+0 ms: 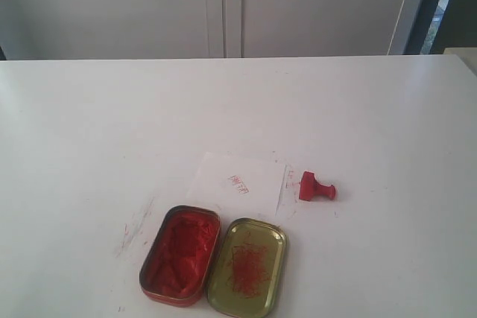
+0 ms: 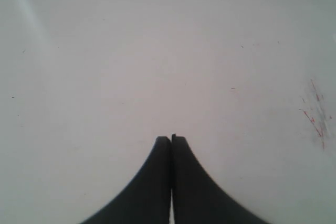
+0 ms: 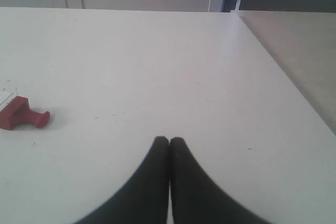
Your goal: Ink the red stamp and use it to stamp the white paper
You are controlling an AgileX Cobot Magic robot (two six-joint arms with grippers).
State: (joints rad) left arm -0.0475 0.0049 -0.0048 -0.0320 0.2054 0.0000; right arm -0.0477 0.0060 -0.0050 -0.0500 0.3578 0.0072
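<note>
Red stamp sideways, perhaps touching white paper; left claw, right claw pressed together.

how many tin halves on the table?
2. The ink-filled tin lies low in the exterior view; the gold lid lies beside it, to the right. None seems hidden.

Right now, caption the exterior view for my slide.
Stamping setup: red stamp on its side beside the marked white paper; open ink tin and smeared gold lid nearer the camera.
</note>
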